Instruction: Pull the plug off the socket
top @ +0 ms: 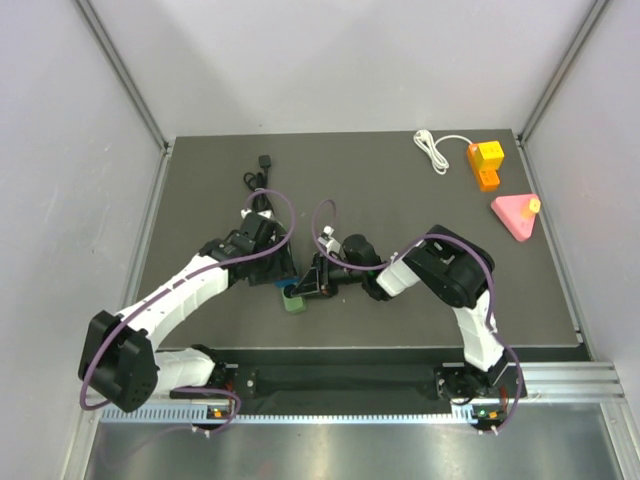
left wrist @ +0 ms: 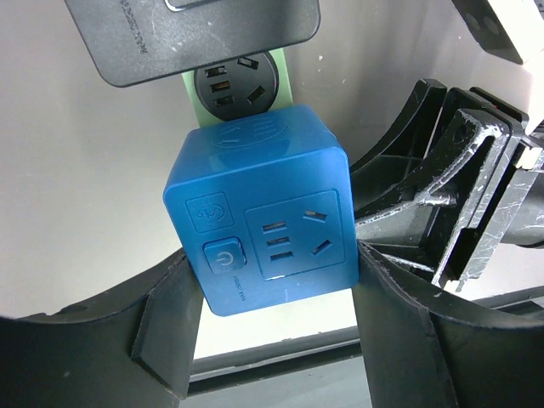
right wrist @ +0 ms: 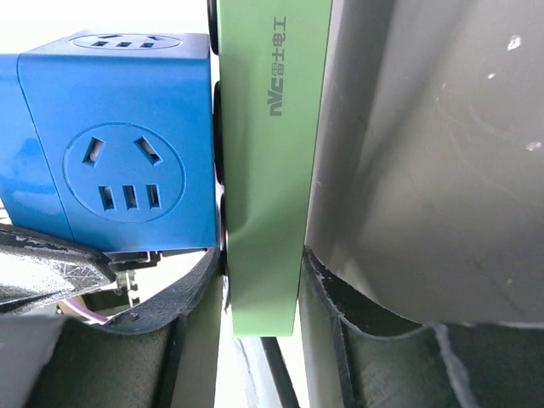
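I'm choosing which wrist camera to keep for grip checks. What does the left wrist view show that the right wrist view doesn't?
Only left wrist: the power button on the blue cube plug, a black adapter beyond it, and the left gripper closed on the cube's sides. Only right wrist: NVC lettering on the edge of the green socket strip, where the right gripper pinches it. Both: the cube seated against the strip.

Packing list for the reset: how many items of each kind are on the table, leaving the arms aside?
Cables: 2 (white cable, black cable)
Sockets: 1 (green socket)
Plugged-in pieces: 2 (blue plug, black adapter)
Toys: 2 (yellow-orange block, pink triangle)
Total: 7
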